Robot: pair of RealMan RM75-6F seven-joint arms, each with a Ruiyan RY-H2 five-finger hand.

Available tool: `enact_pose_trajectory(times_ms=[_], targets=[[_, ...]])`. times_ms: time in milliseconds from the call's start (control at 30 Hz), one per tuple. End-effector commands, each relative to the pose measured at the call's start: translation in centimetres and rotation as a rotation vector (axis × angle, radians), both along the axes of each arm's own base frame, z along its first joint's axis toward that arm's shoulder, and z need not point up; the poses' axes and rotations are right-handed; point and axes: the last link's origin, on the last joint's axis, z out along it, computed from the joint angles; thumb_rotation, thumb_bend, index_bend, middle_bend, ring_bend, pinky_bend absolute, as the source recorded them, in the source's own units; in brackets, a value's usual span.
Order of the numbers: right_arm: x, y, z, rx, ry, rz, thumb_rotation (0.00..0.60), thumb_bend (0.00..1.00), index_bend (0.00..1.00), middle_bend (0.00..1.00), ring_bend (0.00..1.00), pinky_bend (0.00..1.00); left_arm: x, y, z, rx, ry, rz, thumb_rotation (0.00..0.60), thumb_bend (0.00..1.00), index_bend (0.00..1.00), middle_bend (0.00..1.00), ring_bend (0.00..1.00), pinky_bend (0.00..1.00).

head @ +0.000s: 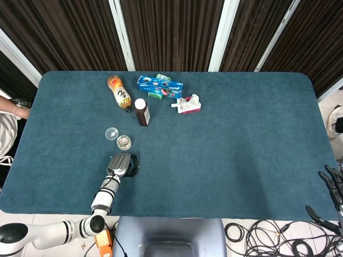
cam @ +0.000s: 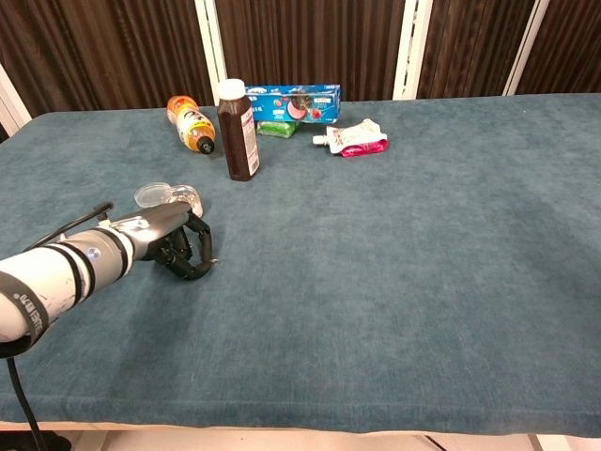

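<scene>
Head view looks straight down; chest view faces forward, low; both share the table point(head: 241, 160).

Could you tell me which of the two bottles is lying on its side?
The orange bottle, lying near the table's far edge; the dark brown bottle with the white cap stands upright.
</scene>
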Motion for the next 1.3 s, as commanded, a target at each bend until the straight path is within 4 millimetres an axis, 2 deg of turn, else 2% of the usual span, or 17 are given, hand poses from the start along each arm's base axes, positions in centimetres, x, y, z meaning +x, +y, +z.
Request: enact_pose_trajectory(times_ms=[33,267,400,667,800,933,1067,1300], targets=[[0.0,0.0,0.0,0.000,0.000,0.000,0.600,0.18,0.00,0.00,0.00,0.02,0.0,-0.1,0.1,0.000,0.002,-0.003,0.600,0.39,0.62,1.00,1.00,1.00],[0.0,0.0,-0.1,0.000,0.002,0.000,0.600,0.18,0.00,0.00,0.00,0.02,0.0,-0.2,0.6,0.011,-0.004,-0.007,0.600,0.41,0.63,1.00,1.00,1.00],[0.0,0.0,0.0,-0.001,0.001,-0.002,0.600,0.18,0.00,0.00,0.00,0.02,-0.1,-0.2,1.1,0.025,-0.018,-0.012,0.600,0.47,0.64,1.00,1.00,1.00],[0.0,0.1,0.1,-0.007,-0.005,-0.002,0.600,0.18,0.00,0.00,0.00,0.02,0.2,1.0,4.4,0.134,-0.056,-0.034,0.600,0.51,0.64,1.00,1.00,1.00],[0.0,0.2,0.2,-0.010,-0.005,-0.002,0.600,0.18,0.00,0.00,0.00,0.02,0.3,1.4,4.9,0.155,-0.069,-0.032,0.600,0.51,0.64,1.00,1.00,1.00],[0.0,0.1,0.1,-0.009,-0.003,-0.002,0.600,0.18,0.00,0.00,0.00,0.02,0.5,3.2,5.6,0.201,-0.085,-0.023,0.600,0.51,0.64,1.00,1.00,1.00],[0.0,-0.2,-0.1,-0.003,0.006,-0.006,0.600,0.18,0.00,0.00,0.00,0.02,0.1,6.2,5.1,0.236,-0.051,0.010,0.600,0.50,0.64,1.00,1.00,1.00],[-0.1,-0.1,0.1,-0.011,0.002,-0.010,0.600,0.18,0.00,0.00,0.00,0.02,-1.3,7.5,5.3,0.261,-0.036,0.055,0.600,0.49,0.63,1.00,1.00,1.00]])
